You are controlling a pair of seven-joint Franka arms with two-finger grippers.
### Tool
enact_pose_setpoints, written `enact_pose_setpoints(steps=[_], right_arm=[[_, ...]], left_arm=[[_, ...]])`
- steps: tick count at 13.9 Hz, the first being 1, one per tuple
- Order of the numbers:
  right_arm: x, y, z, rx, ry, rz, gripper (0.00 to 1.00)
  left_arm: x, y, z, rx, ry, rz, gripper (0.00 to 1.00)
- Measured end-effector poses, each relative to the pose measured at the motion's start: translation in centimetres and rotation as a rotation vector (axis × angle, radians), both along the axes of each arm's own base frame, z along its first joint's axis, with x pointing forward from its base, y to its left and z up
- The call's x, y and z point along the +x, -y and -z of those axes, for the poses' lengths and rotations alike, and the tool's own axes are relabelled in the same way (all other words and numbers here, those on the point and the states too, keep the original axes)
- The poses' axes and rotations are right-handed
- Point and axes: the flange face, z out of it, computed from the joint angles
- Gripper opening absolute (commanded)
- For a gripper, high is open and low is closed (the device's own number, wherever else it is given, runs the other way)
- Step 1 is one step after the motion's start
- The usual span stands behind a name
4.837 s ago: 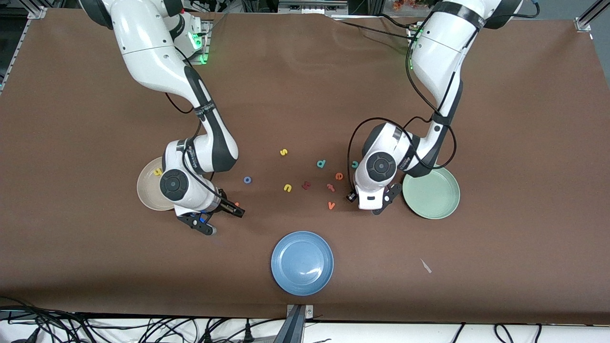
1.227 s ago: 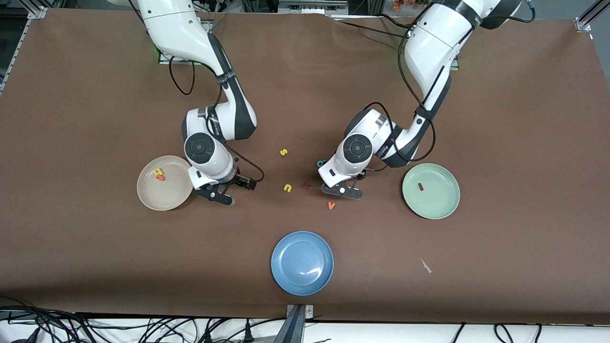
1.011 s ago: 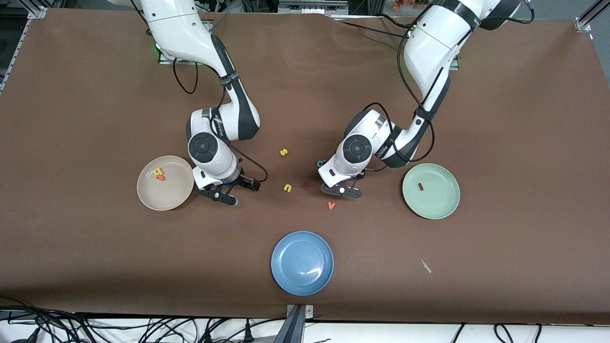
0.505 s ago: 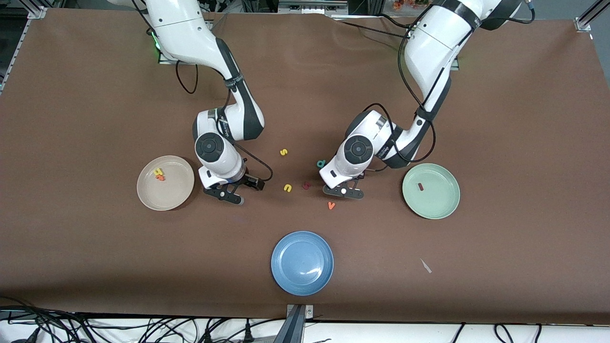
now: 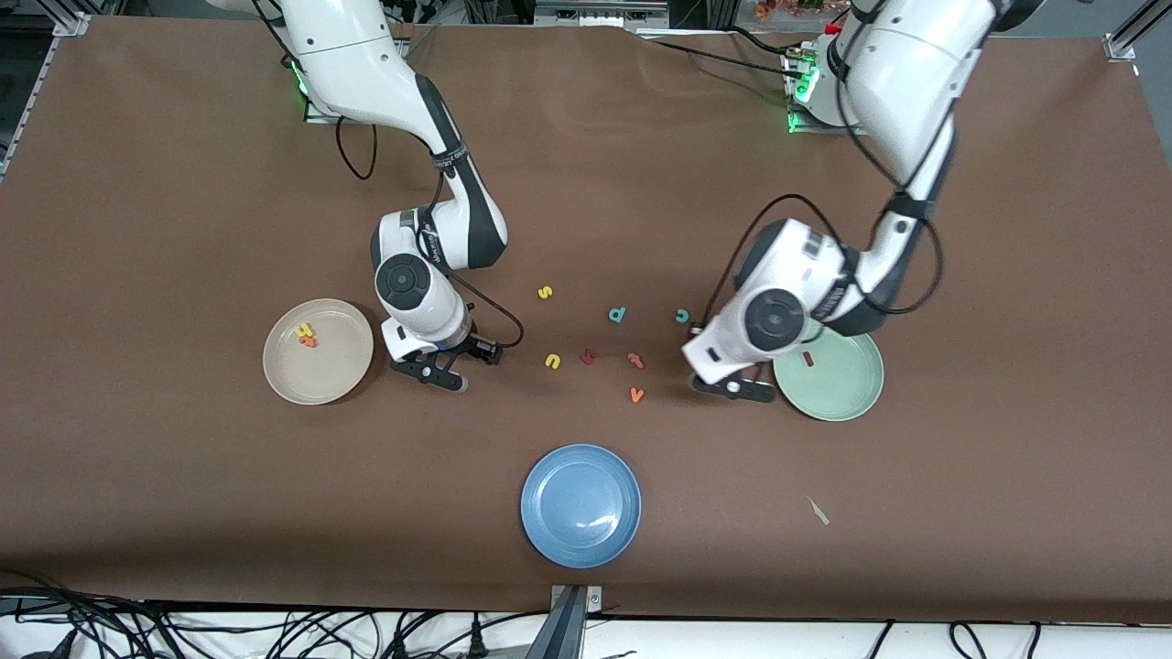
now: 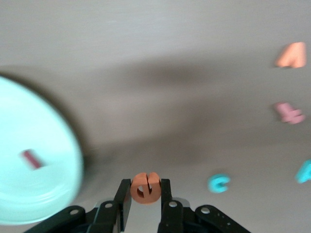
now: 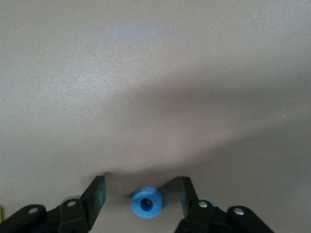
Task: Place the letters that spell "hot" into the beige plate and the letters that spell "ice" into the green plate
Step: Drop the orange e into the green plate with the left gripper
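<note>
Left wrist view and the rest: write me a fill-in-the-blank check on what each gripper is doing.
1. The left gripper is shut on the orange ____.
2. The dark red "i" lies in the ____ plate.
3. The blue "o" sits between the ____ gripper's open fingers.

Missing words: "e"; green; right

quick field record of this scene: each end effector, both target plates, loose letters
left end effector: shut on orange e, beside green plate
right end effector: open, fingers either side of blue o on table
beige plate: holds yellow h, orange t
green plate: holds dark red i
teal c: on table, not yet placed
other loose letters: s, u, d, v, reddish t, a dark red letter
</note>
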Motion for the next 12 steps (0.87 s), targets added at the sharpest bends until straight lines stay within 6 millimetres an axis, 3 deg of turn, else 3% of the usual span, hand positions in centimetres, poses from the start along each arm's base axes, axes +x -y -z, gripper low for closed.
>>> enact_pose_setpoints(steps=[3,7,8,9,11,12], right_arm=[[0.0,0.0,0.0,0.000,-0.001,0.000,0.62],[-0.1,0.0,0.1,-0.001,-0.006,0.012,0.62],[-0.1,0.0,0.1,-0.001,-0.010,0.013,0.62],[-0.2,0.0,0.1,-0.002,-0.014,0.015,0.62],[-0.2,0.0,0.2,-0.003,-0.019,0.021,0.62],[-0.2,0.0,0.2,-0.004,-0.020,0.025,0.59]], left_arm=[[0.8,-6.0,1.2,0.106,-0.034,0.039,0.00],[0.8,-9.1,3.6,0.170,-0.057,0.050,0.01],[1.0,-9.6,4.0,0.166,-0.052,0.042,0.06],[1.3,-9.7,4.3,0.157,-0.035,0.038,0.18],[1.7,-9.5,4.8,0.140,-0.003,0.039,0.98],[1.8,-9.4,5.0,0.136,0.003,0.041,1.00]])
